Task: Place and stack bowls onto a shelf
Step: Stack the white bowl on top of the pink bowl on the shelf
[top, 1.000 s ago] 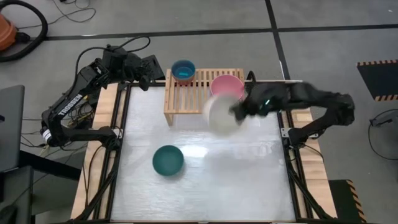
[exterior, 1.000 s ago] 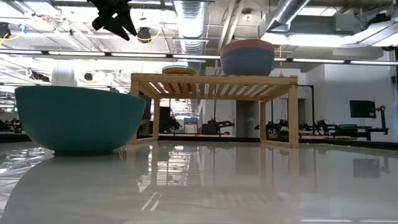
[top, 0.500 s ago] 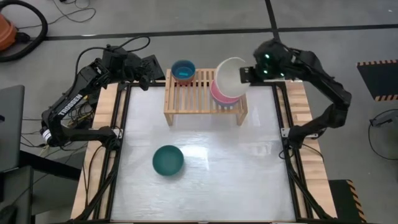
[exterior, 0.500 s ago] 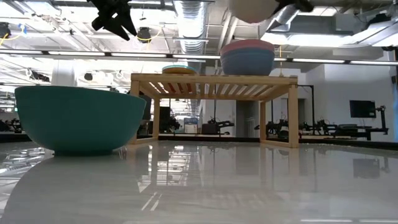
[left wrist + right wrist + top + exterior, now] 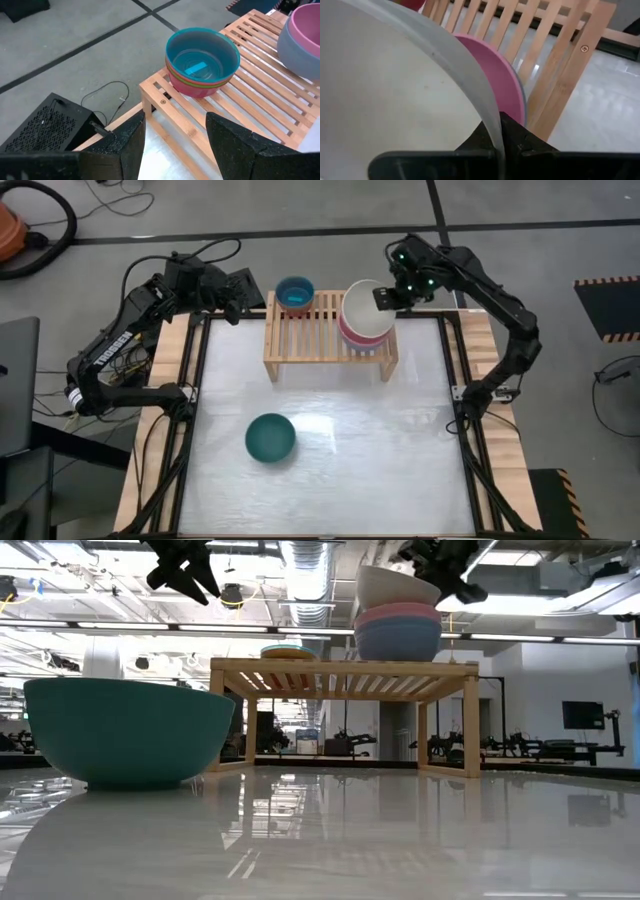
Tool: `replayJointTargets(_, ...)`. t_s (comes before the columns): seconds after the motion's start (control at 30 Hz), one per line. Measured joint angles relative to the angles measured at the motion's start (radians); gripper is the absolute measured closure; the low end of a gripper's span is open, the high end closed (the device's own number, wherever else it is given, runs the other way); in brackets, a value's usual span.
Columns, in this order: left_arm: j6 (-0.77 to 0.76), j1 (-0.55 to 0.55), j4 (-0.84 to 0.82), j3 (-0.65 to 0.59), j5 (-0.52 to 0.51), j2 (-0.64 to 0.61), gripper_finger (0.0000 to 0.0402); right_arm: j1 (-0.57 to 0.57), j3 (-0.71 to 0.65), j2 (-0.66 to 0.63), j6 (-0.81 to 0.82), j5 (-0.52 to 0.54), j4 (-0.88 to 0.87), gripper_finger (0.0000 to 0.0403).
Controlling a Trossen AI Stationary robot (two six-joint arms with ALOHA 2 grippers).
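While the right gripper [image 5: 383, 298] pinches the cream white bowl's [image 5: 364, 307] rim, that bowl sits tilted in the pink bowl [image 5: 398, 613] at the shelf's [image 5: 300, 330] right end; left gripper [image 5: 175, 145] hangs open.

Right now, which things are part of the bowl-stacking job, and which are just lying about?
Part of the job:
- cream white plastic bowl, pinched by the right gripper
- pink bowl on slate blue bowl
- stack of small bowls, cyan on top
- dark teal bowl on the table
- light-wood slatted shelf

Lying about:
- black cables on the floor
- left gripper, open, waiting
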Motion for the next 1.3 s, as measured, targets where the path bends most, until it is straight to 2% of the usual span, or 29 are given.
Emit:
replayJointTargets(0.4, -0.002, 0.000, 0.000, 0.000, 0.000, 0.000, 0.0209, -0.012, 0.000, -0.001, -0.010, -0.008, -0.110, 0.0379)
replayJointTargets(0.9, -0.004, 0.000, 0.000, 0.000, 0.000, 0.000, 0.0209, -0.011, 0.000, 0.003, -0.026, -0.008, -0.080, 0.0359)
replayJointTargets(1.1, 0.005, 0.000, 0.000, 0.000, 0.000, 0.000, 0.0209, -0.002, 0.000, 0.003, -0.063, -0.007, -0.067, 0.0323)
replayJointTargets(1.3, 0.007, 0.000, 0.000, 0.000, 0.000, 0.000, 0.0209, -0.005, 0.000, 0.003, -0.069, -0.004, -0.057, 0.0254)
